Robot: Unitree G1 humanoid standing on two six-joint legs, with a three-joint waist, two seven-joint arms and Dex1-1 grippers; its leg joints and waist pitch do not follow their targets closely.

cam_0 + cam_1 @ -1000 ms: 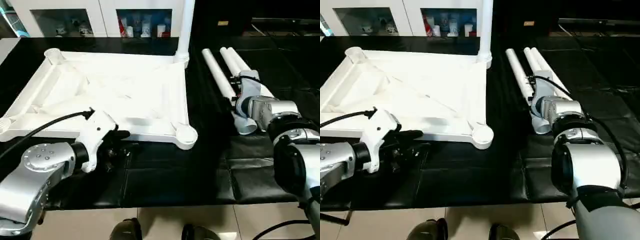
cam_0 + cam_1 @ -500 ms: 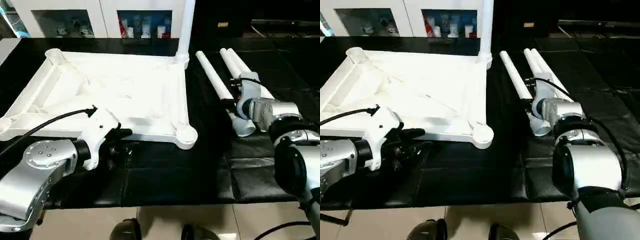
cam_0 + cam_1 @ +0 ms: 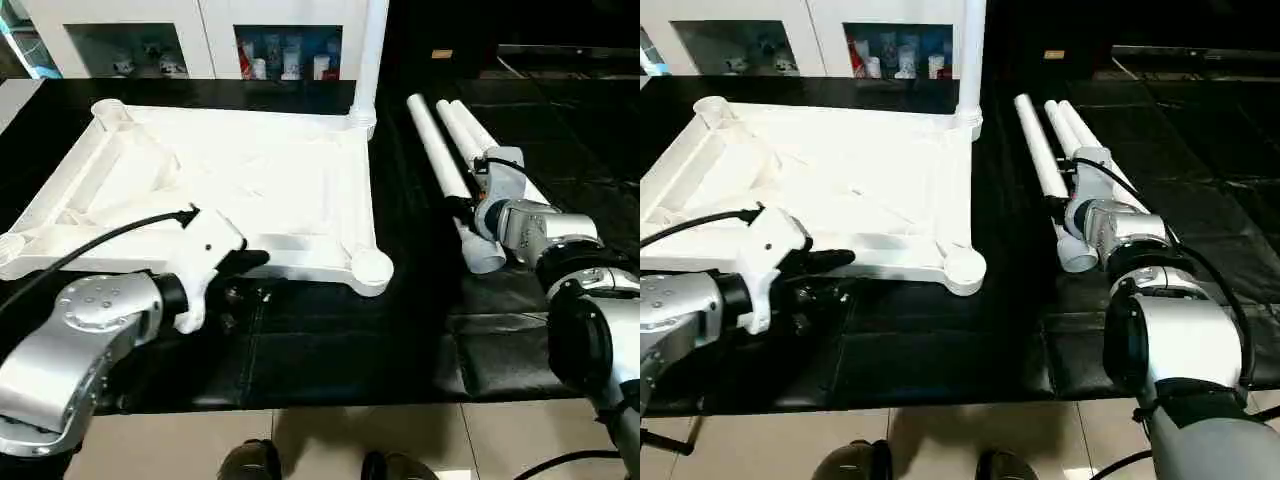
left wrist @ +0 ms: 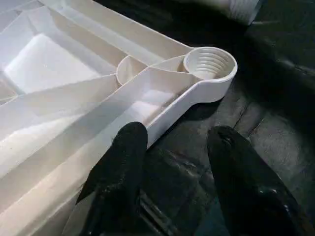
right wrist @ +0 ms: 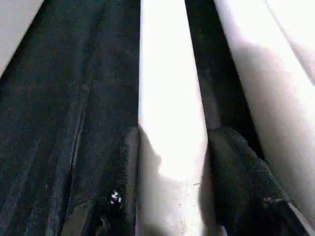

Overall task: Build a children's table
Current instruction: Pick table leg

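Now my right gripper (image 5: 172, 162) clasps a leg (image 5: 170, 98) between its fingers; hollow, light, slippery, so grip mid-shaft. My left gripper (image 4: 172, 147), spread, straddles the tabletop (image 4: 74, 98) edge.

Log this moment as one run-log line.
stage: picking up second leg | right gripper: shut on loose leg | left gripper: open at tabletop near edge | one leg upright in far socket
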